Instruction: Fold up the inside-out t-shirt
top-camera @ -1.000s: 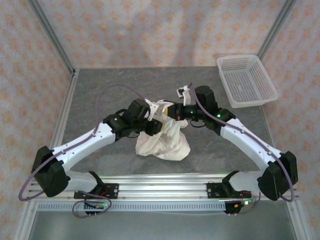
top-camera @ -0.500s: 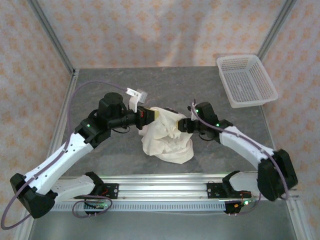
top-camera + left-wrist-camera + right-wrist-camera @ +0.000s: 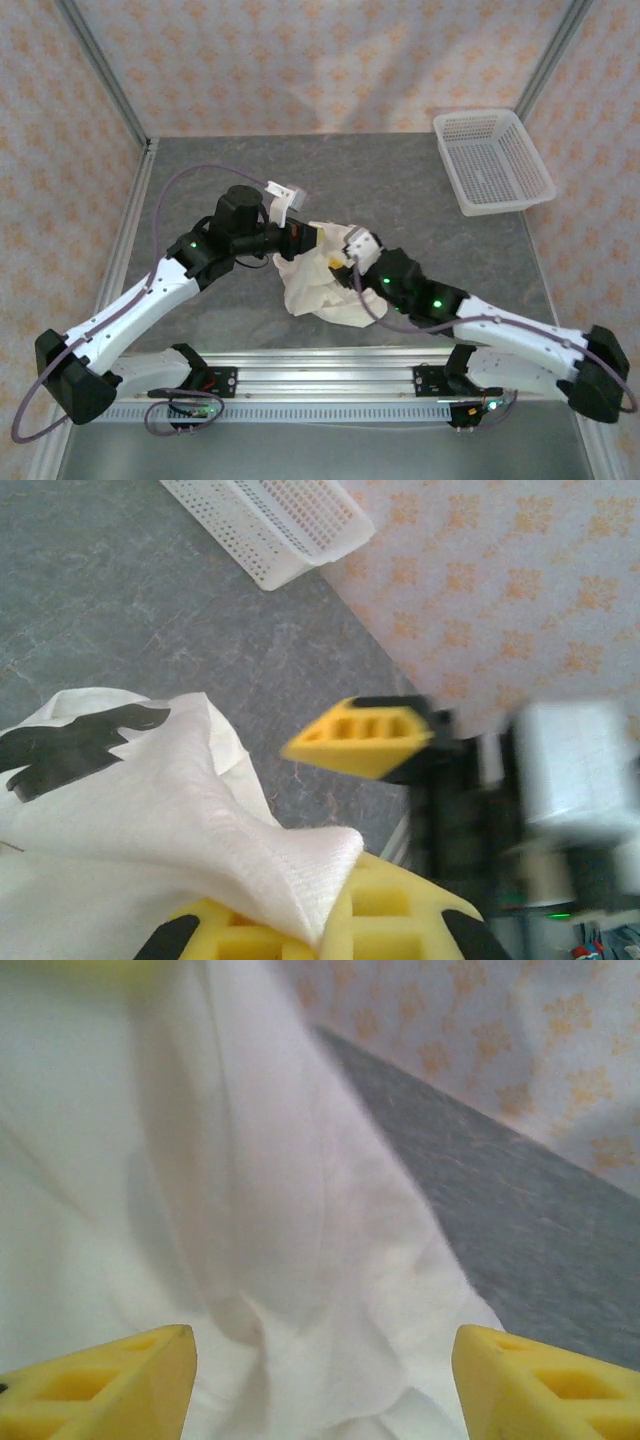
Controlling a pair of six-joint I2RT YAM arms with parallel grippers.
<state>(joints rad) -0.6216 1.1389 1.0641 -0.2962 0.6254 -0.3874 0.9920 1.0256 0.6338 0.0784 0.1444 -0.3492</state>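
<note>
Loosely crumpled cream t-shirt (image 3: 320, 290), fold pinched by left fingers (image 3: 390, 912).

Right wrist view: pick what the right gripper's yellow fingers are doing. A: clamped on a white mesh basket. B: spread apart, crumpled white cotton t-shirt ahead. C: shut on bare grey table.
B: the yellow fingers of the right gripper stand wide apart, with the crumpled white cotton t-shirt ahead of them, not clamped.
</note>
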